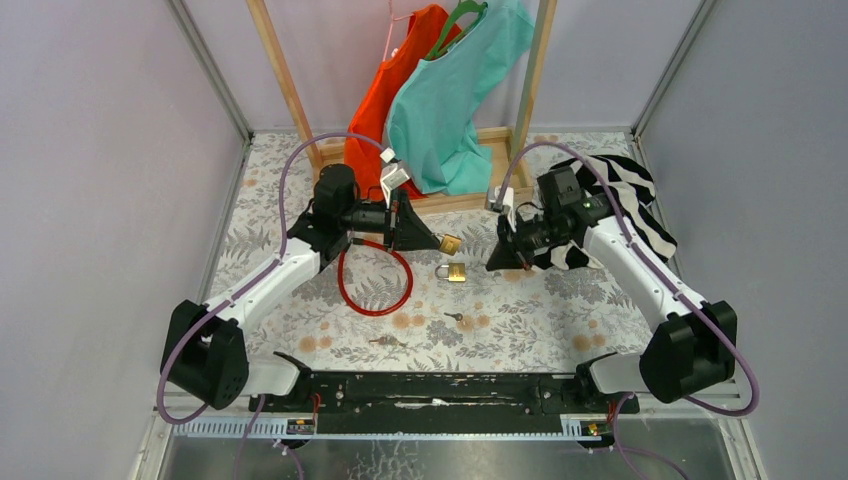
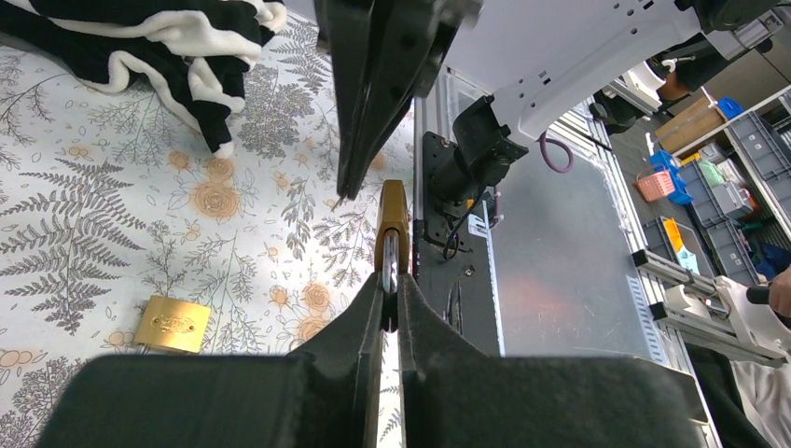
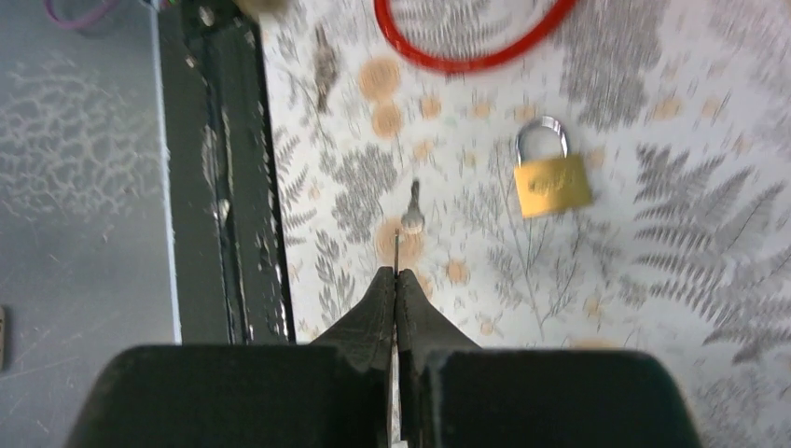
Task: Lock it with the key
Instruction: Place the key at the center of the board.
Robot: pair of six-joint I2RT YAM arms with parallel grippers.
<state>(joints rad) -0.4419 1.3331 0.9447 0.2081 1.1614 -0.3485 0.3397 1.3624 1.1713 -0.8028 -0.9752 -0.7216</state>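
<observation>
brass padlock (image 2: 392, 219) is pinched by its shackle in the left gripper (image 2: 390, 291), raised off the floral table (image 1: 560, 320). the right gripper (image 3: 395, 277) is shut and empty just beside it. a second padlock (image 3: 552, 182) is laid flat below.

White-and-black arms (image 1: 285, 272), purple cables (image 1: 300, 152)

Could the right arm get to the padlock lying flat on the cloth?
Probably yes: the padlock lies in the open close beside the right gripper, nothing covering it. That gripper is shut but empty, so it could open and grasp the lock.
</observation>
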